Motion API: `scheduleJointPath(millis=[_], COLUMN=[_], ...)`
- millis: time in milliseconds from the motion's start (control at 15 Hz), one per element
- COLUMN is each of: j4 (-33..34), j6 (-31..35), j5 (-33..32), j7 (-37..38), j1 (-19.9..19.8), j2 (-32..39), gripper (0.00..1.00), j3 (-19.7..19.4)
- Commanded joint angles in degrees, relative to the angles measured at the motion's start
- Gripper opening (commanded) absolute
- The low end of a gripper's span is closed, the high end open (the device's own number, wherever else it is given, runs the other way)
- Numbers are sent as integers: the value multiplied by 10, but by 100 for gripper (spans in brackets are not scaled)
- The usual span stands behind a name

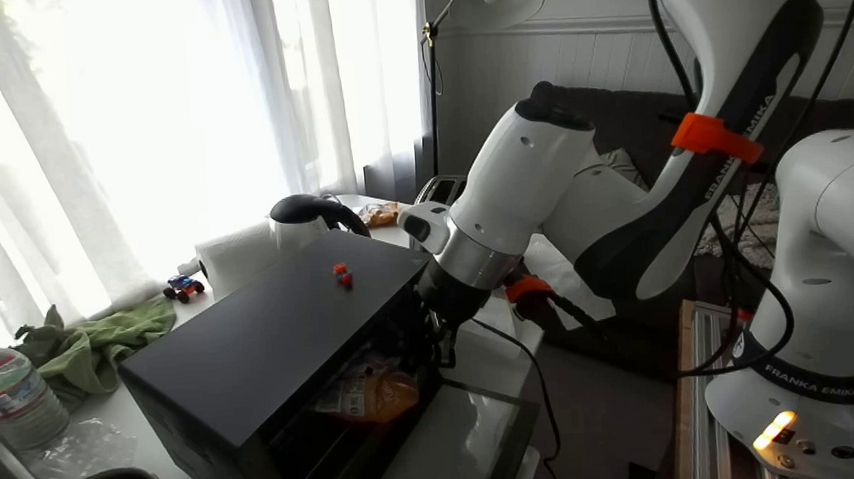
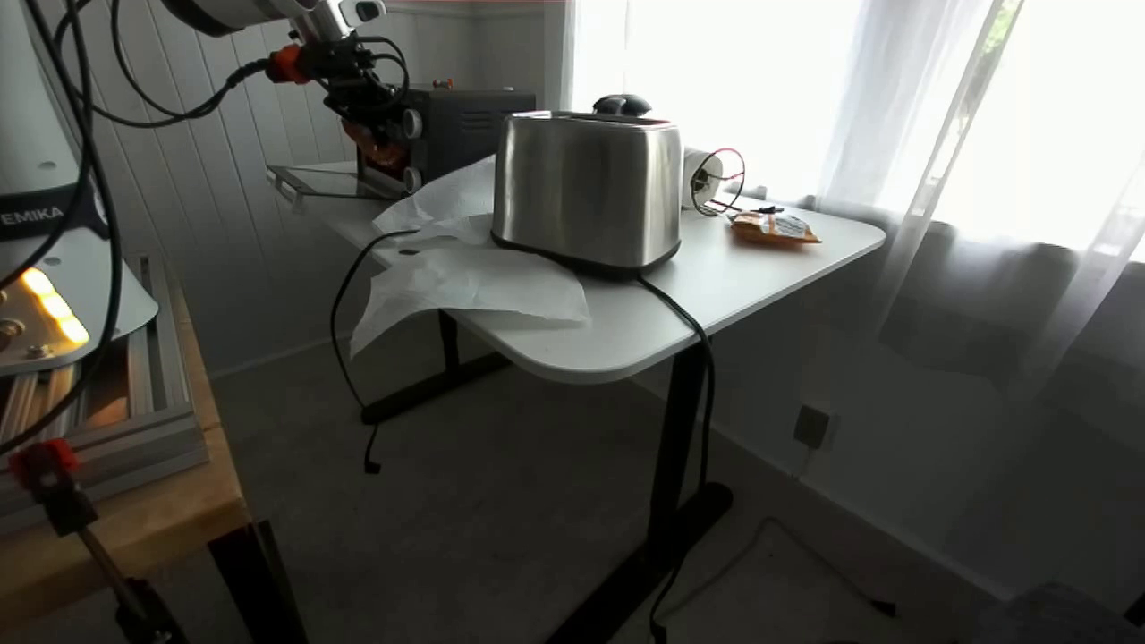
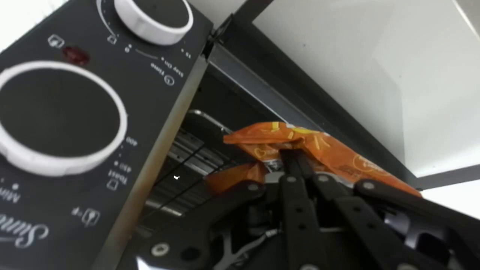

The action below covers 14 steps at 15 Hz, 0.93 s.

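Orange bag point(image 3: 332, 152) (in claw point(image 3: 295, 157)) stretches along oven mouth point(image 1: 302, 443).

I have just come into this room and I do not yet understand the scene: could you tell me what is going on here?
A robot arm has its gripper closed on an orange bag, at the open front of a dark toaster oven. The glass door is folded down. How much of the bag is inside is hard to tell. Another snack packet lies on the white table, beyond a steel toaster.
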Motion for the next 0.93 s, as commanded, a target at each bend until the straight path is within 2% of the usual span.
scheduleJointPath(millis=[0, 533, 867], j4=[-15, 7, 20], j6=[24, 25, -4], j5=[-31, -21, -27], j7=[23, 45, 59], j1=[-18, -56, -82], j2=[-41, -27, -20], gripper=[0, 0, 0], j3=[8, 36, 63])
